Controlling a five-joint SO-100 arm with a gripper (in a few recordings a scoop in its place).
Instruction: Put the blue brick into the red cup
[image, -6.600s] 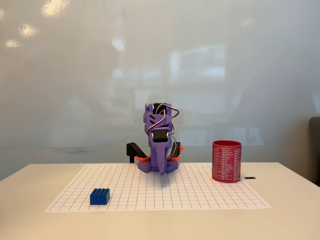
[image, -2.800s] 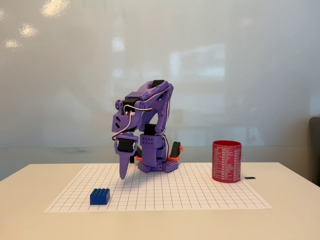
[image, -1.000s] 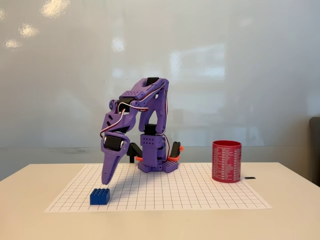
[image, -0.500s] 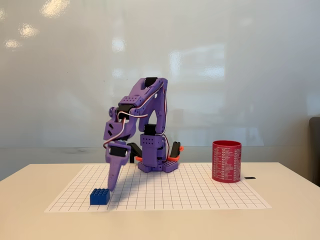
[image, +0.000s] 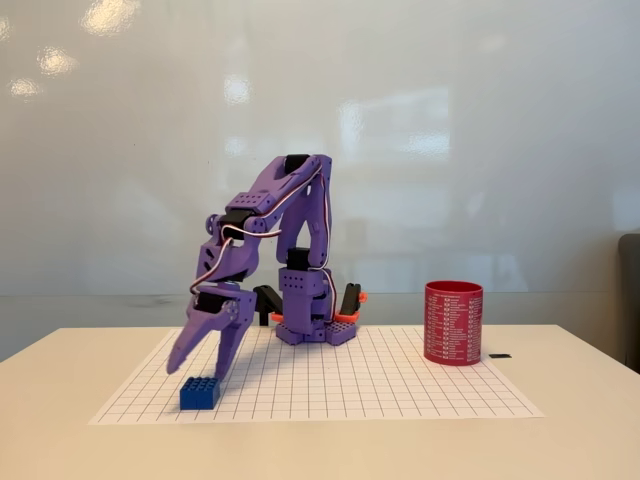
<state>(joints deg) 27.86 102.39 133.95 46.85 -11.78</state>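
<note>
Purple arm reaches down and to the left in the fixed view, its gripper poised directly over the blue brick with the two fingers spread wide apart. One fingertip hangs off the brick's left end, the other comes down at its right top edge; whether that tip touches the studs cannot be told from this angle. The straddling stance reads as a set-up for a pinch across the brick's length, and nothing is gripped yet.

The brick lies flat and studs-up on the white grid sheet, near the sheet's front left corner, its broad side facing the camera. Its long axis runs left to right across the picture, roughly along the sheet's front edge, so the spread fingers line up with its two short ends.

The red cup stands upright at the right edge of the grid sheet, mouth up, well apart from the brick and on the far side of the arm's base. A carry across the whole sheet would be needed, by this reading, once the brick is held.
</note>
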